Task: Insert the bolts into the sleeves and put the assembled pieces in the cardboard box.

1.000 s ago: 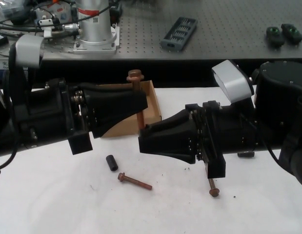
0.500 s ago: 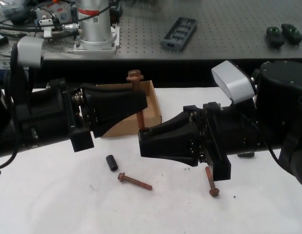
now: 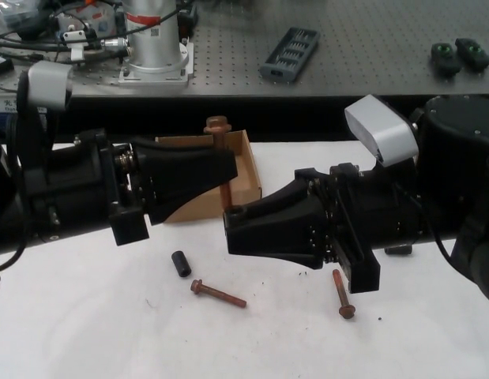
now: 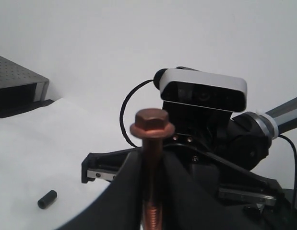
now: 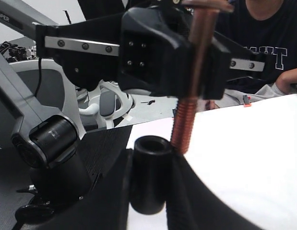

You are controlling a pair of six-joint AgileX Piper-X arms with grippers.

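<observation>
My left gripper (image 3: 222, 175) is shut on a copper bolt (image 3: 219, 130), held upright with its hex head on top. The bolt (image 4: 151, 143) rises between the fingers (image 4: 126, 191) in the left wrist view. My right gripper (image 3: 231, 219) is shut on a black sleeve (image 3: 235, 212), open end up. The sleeve (image 5: 150, 178) sits just under the bolt's threaded tip (image 5: 184, 129), which stands at its rim, beside the bore. Both grippers meet in front of the cardboard box (image 3: 248, 167).
A loose black sleeve (image 3: 180, 263) and a loose bolt (image 3: 219, 294) lie on the white table below the grippers. Another bolt (image 3: 343, 296) lies under the right arm. The loose sleeve (image 4: 47, 199) also shows on the table. A perforated bench with equipment runs behind.
The right gripper has turned slightly with the sleeve, keeping it under the bolt's tip and uncovering more of the bolt on the table. The left arm has barely moved.
</observation>
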